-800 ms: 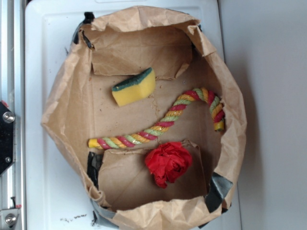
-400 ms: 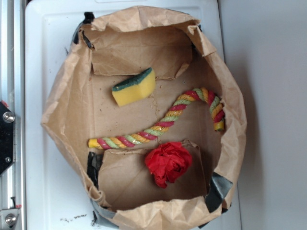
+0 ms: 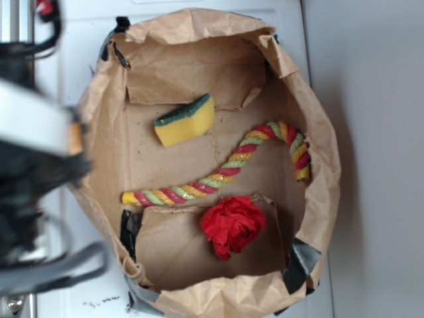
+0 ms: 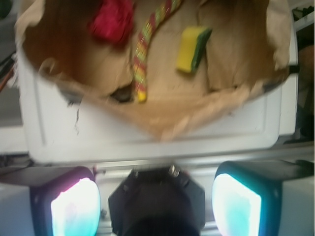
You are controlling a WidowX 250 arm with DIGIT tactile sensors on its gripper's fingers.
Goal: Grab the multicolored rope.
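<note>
in the wrist view the gripper (image 4: 156, 204) is seen at the bottom edge, its two fingers (image 4: 76, 209) set wide apart with nothing held between them. just beyond them lies the rim of a white tray (image 4: 147, 142), and past that the torn near edge of a brown paper bag (image 4: 167, 115) that is spread open on the tray. the gripper is held outside the bag, over the tray's edge, well apart from everything inside.

inside the bag, the multicolored rope (image 4: 142, 59) is found nearest, one end lying close to the bag's near edge and the length running away toward the far side; red, yellow and light green strands are twisted along it. a yellow sponge with a green top (image 4: 193, 48) is seen beside the rope on one side, and a red ball of cloth (image 4: 112, 22) on the other side, farther back. neither can be seen to touch the rope in this blurred view.

in the exterior view the arm (image 3: 40, 165) is shown as a blurred dark and white shape over the left edge of the tray (image 3: 66, 40). the multicolored rope (image 3: 218, 175) is laid on the floor of the bag (image 3: 99, 132), curving into a hook at its right end. the sponge (image 3: 185, 120) lies apart above it, and the red cloth (image 3: 232, 225) just below its middle.
</note>
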